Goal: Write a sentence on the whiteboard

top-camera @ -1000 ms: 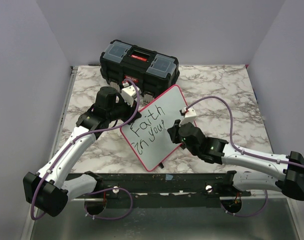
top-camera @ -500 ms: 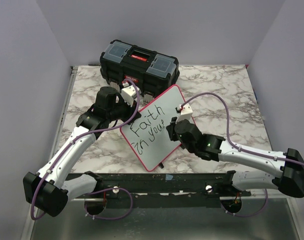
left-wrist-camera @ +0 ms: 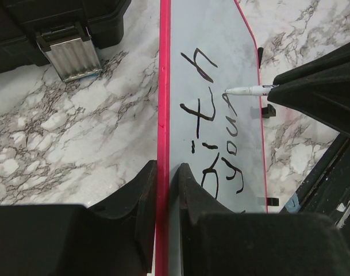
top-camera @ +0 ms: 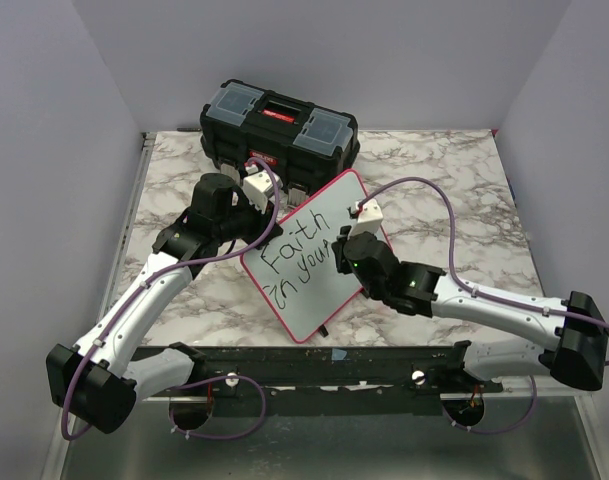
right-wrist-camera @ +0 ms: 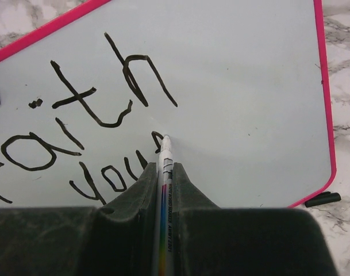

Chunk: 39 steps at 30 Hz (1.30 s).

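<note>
Sitting cornerwise on the grey-veined marble table [top-camera: 464, 180], just before the black plastic toolbox with a red latch [top-camera: 279, 122], the glossy white rectangular whiteboard with a thin red rim [top-camera: 336, 200] carries black handwritten marker lettering [top-camera: 296, 262]: "Faith" above "in you" and one more small stroke. From the left wrist, the left gripper [left-wrist-camera: 166, 172] is clamped on the board's red edge, one finger against each face. From the right wrist, the right gripper [right-wrist-camera: 162, 172] is closed around a slim white marker with a rainbow stripe [right-wrist-camera: 165, 155], whose tip touches the board at that small stroke.
</note>
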Motion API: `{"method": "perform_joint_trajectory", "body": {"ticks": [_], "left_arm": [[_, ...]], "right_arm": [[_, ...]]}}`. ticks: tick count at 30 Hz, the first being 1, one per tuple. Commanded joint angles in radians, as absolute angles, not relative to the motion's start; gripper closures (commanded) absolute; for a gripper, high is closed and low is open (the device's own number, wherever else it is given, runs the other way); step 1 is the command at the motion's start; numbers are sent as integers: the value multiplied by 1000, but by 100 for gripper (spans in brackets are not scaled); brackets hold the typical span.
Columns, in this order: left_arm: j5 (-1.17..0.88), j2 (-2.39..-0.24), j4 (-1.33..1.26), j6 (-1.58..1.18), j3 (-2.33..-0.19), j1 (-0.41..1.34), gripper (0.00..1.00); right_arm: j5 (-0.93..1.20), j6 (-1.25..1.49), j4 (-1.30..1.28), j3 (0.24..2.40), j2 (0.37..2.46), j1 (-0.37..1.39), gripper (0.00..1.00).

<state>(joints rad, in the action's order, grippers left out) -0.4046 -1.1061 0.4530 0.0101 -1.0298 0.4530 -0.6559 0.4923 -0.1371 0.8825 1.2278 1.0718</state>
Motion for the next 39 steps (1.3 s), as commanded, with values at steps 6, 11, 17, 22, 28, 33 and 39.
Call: {"method": "perform_joint_trajectory", "body": {"ticks": [6, 11, 17, 22, 28, 33, 39], "left_arm": [[-384, -1089, 434, 60, -1034, 459, 100], [-379, -1088, 434, 60, -1032, 459, 100], [-379, -1088, 434, 60, -1035, 459, 100], [-381, -1087, 432, 58, -1034, 462, 100], [-382, -1094, 436, 58, -1037, 464, 100], [-377, -1097, 433, 61, -1034, 468, 100], [-378, -1100, 435, 61, -1035, 468, 100]], "right_arm": [[-694, 460, -140, 921, 1241, 1053, 99], [-696, 458, -176, 931, 1203, 1053, 99], [-743, 464, -201, 883, 1047, 1053, 99], [-788, 456, -172, 817, 970, 1050, 99], [-751, 447, -121, 756, 944, 1030, 99], [-671, 421, -54, 692, 914, 997, 99], [-547, 407, -10, 652, 891, 954, 99]]}}
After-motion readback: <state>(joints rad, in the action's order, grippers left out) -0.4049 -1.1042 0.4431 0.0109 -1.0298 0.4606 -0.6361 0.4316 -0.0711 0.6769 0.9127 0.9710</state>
